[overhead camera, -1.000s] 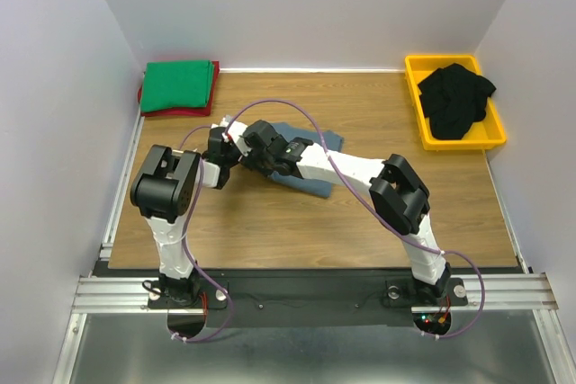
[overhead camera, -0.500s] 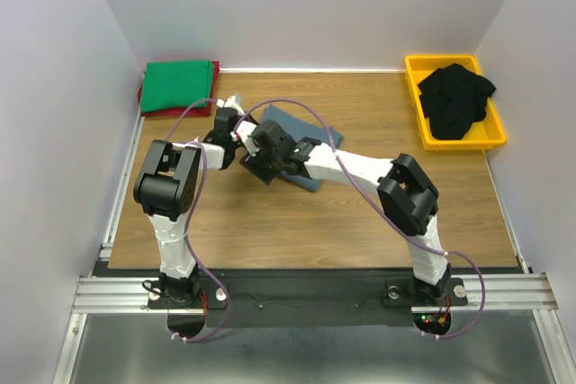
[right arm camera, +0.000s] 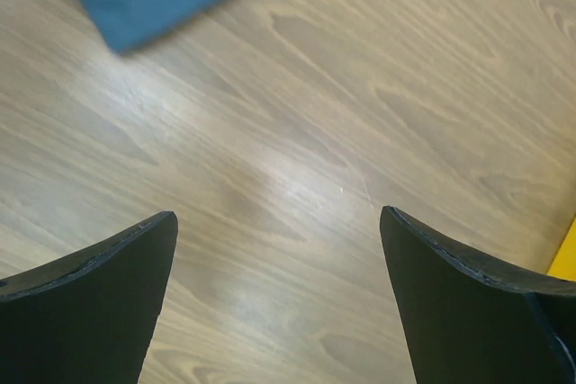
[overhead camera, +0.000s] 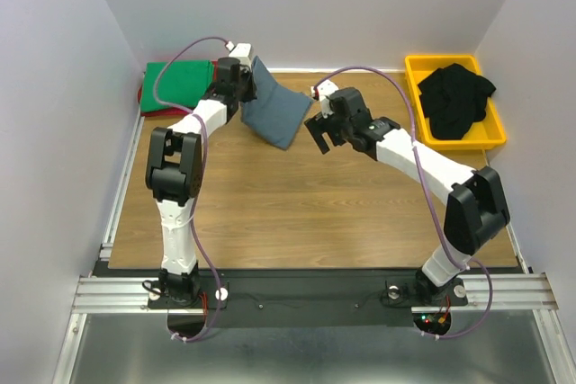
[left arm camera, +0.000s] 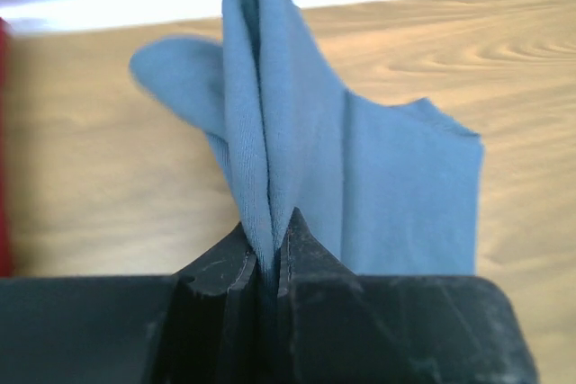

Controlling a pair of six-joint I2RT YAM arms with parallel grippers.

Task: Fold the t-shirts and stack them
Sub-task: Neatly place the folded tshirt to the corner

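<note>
Pinched tight by one folded edge in the left gripper (left arm camera: 270,240) toward eleven o'clock on the wooden table (overhead camera: 270,213), the soft, limp blue-grey shirt (overhead camera: 274,114) could sag open or slip before reaching the flat green shirt (overhead camera: 180,85) at ten o'clock, while the right gripper (right arm camera: 278,215) gapes wide and empty near one o'clock.

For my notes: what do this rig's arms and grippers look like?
Left arm and right arm: white links, bulky black joint housings. A thin purple cable loops along each. The left gripper and right gripper have black fingers tapering to points.
</note>
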